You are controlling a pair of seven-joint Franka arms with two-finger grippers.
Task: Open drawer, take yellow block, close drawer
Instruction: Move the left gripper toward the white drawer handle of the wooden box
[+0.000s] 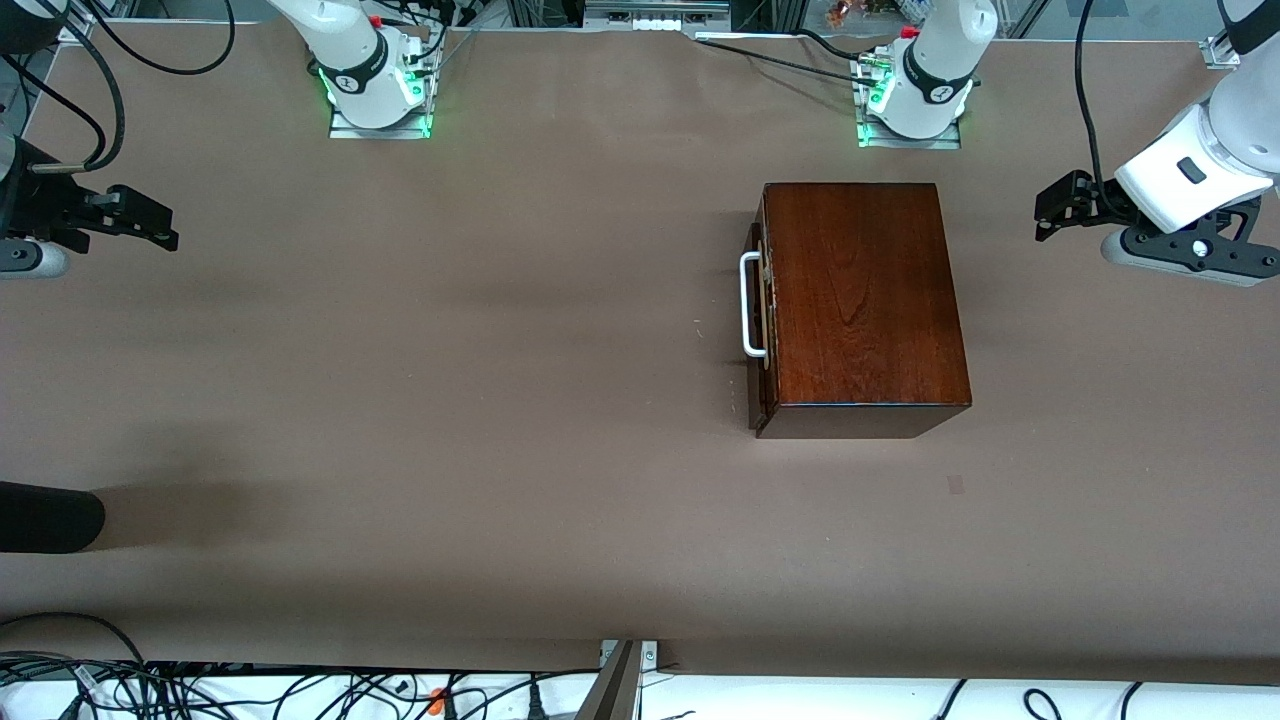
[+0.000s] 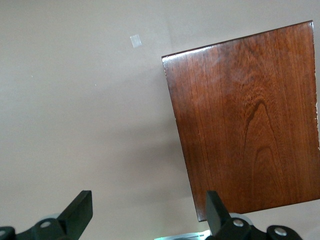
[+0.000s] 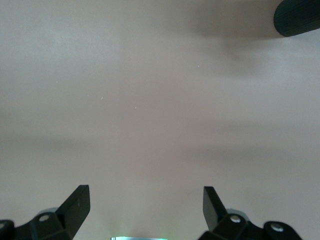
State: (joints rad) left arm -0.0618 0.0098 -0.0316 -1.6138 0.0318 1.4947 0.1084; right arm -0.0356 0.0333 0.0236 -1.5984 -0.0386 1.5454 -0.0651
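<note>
Front view: the drawer [image 1: 760,310] is sitting shut in its dark wooden box [image 1: 860,300] toward the left arm's end of the brown table [image 1: 450,400], white handle [image 1: 750,305] facing the right arm's end. Both arms are waiting: left gripper [image 2: 147,212] and right gripper [image 3: 145,207] are hanging spread wide, holding nothing.

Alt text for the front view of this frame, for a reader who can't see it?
A closed dark wooden box sits on a brown table toward the left arm's end, its drawer shut, with a white handle. The open left gripper and open right gripper hover at the table's ends.
</note>
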